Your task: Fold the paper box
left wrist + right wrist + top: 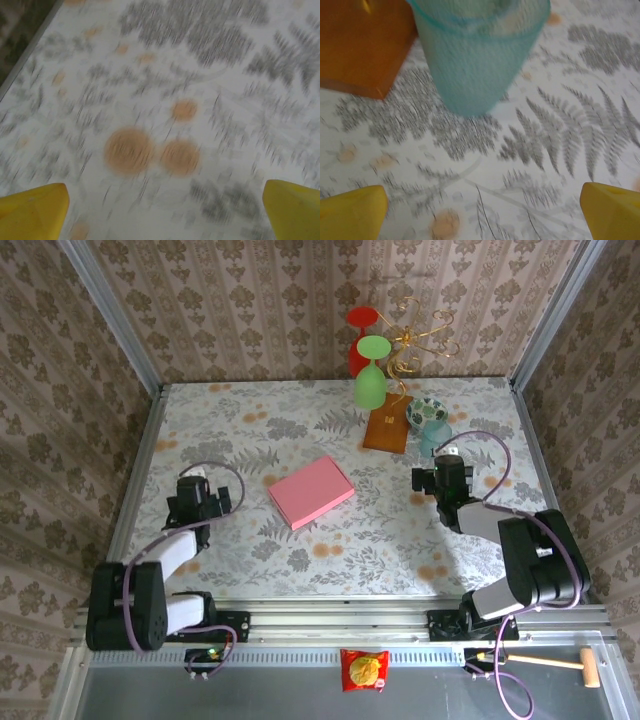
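The flower-patterned table [330,550] is seen with the paper box [311,491] laid flat near its middle, between the two grippers and well apart from each. The left gripper [197,485] is held spread over bare cloth. The right gripper [443,468] is likewise spread, near a teal cup [477,55].

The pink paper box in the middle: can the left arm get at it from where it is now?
Probably yes. The paper box lies flat, right of the left end effector, with only bare tablecloth between them. Its fingers are spread open and hold nothing.
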